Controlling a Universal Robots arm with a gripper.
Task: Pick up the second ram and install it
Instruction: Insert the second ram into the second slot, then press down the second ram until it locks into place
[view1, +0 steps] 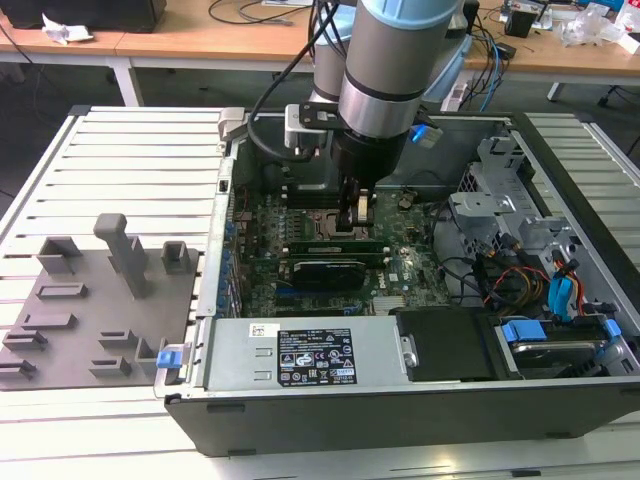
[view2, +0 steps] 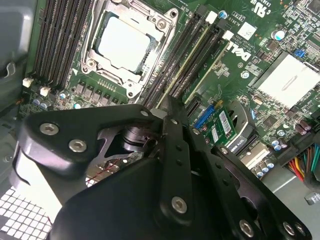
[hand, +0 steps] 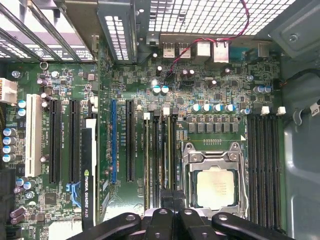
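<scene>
**Finding.** In all three views the black two-fingered gripper (hand: 172, 200) is down inside the open computer case, over the bank of black memory slots beside the silver-framed processor socket (hand: 215, 185). The fingers stand drawn close together, and I judge them empty, above the top edge of the second ram (hand: 170, 155), the long thin green circuit-board stick. It stands on edge in line with one of those slots. In the second wrist view its pale edge (view2: 187, 62) runs straight under the gripper (view2: 167, 112).

**Seating.** I cannot tell whether the stick is fully home. The white end clip (hand: 166, 111) at the far end is too small to read as latched or free.

**Risks.**
- If the stick is tilted along its length, downward force would seat one end only and strain the slot.
- If it sits off the slot's groove, pressing could rake the contacts or the neighbouring slot.
- The closed fingers can push only at one spot on a long edge, so the stick may pivot under load.
- The black graphics card (hand: 89, 165) is well apart and is not a concern.
</scene>
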